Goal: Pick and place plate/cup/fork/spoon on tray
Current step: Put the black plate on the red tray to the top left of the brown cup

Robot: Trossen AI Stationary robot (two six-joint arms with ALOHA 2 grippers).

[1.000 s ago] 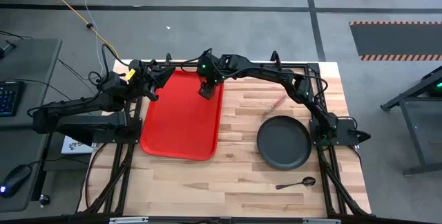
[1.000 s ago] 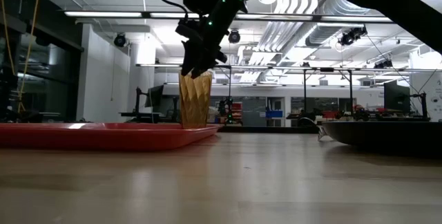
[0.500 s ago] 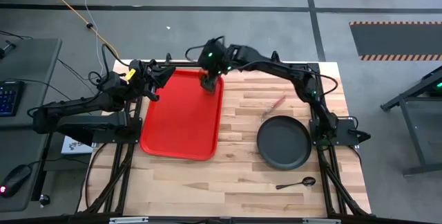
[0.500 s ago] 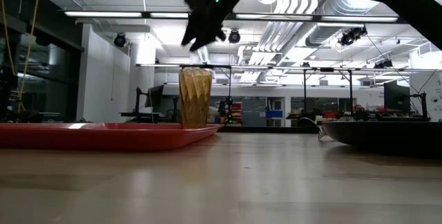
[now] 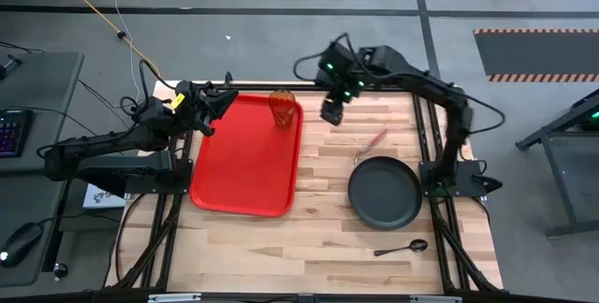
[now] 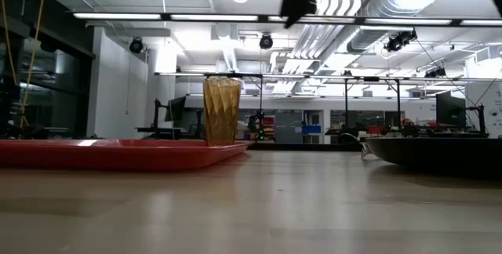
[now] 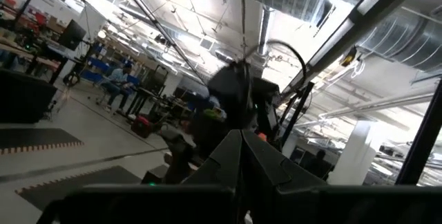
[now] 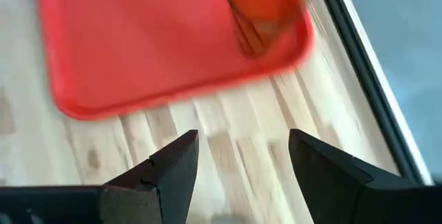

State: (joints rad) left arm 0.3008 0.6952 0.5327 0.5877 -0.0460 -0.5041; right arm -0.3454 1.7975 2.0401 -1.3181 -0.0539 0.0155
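The right claw [image 5: 332, 113] hangs above the far part of the bench [image 5: 318, 228], just right of the tray [image 5: 243, 167], its two fingers [image 8: 176, 165] spread wide with nothing between them. The cup [image 5: 284, 108] stands upright in the tray's far right corner. Right of the claw the fork [image 5: 371, 141] lies on the wood, with the plate [image 5: 385, 194] just nearer and the spoon [image 5: 402, 247] near the front edge. The left claw [image 5: 208, 108] waits at the tray's far left corner; it is shut.
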